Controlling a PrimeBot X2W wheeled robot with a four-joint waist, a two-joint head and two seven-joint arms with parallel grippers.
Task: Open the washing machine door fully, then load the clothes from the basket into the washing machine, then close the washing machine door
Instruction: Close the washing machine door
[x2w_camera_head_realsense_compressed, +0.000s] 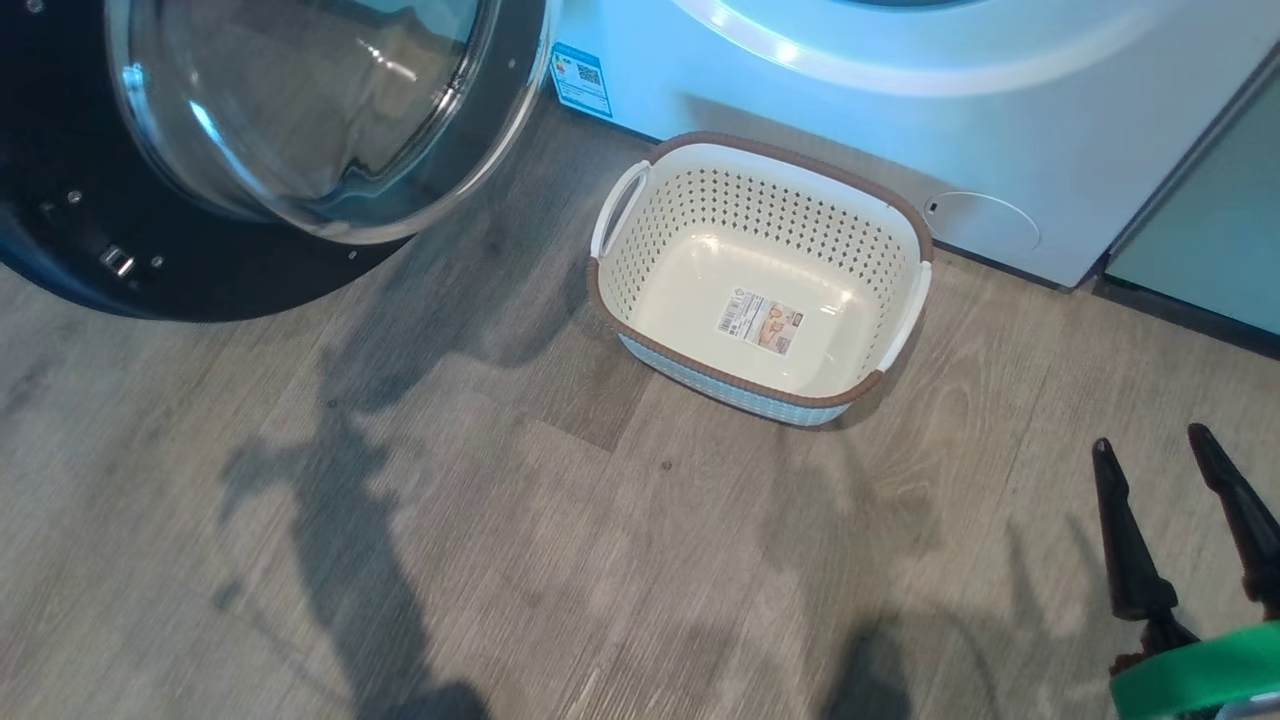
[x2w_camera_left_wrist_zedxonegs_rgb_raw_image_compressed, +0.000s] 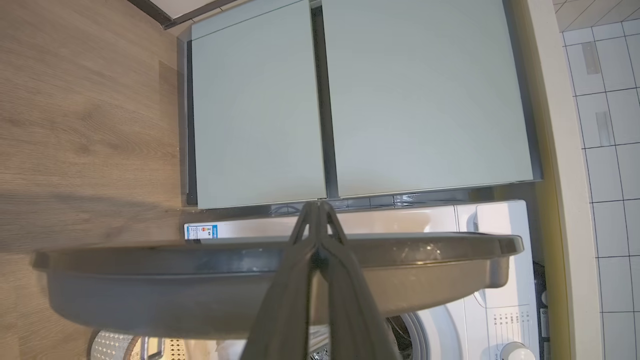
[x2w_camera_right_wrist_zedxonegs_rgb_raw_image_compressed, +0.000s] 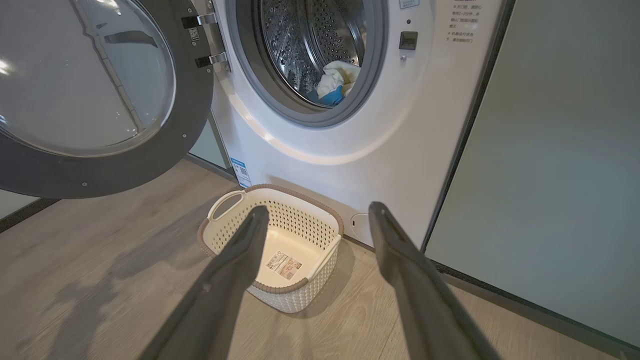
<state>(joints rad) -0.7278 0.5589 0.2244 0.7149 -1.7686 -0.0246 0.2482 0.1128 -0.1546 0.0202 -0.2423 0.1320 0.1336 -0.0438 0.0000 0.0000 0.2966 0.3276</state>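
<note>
Open door (x2w_camera_right_wrist_zedxonegs_rgb_raw_image_compressed: 192, 125), clothes (x2w_camera_right_wrist_zedxonegs_rgb_raw_image_compressed: 336, 82) inside washer (x2w_camera_right_wrist_zedxonegs_rgb_raw_image_compressed: 350, 165)

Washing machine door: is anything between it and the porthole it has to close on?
Nothing visible. The black-rimmed round glass door stands open; the pale yellow and blue clothes lie inside the drum, behind its lip, and the empty cream perforated plastic basket sits on the floor, apparently below the door's swing.

I think I am driving the robot in a home laundry corner, because I can see a white washing machine (x2w_camera_right_wrist_zedxonegs_rgb_raw_image_compressed: 390, 150) set in next to pale green cabinets (x2w_camera_left_wrist_zedxonegs_rgb_raw_image_compressed: 425, 100), white wall tiles (x2w_camera_left_wrist_zedxonegs_rgb_raw_image_compressed: 610, 150), a wood floor (x2w_camera_head_realsense_compressed: 500, 520), and a little cream basket (x2w_camera_head_realsense_compressed: 740, 205) sitting on that floor.
</note>
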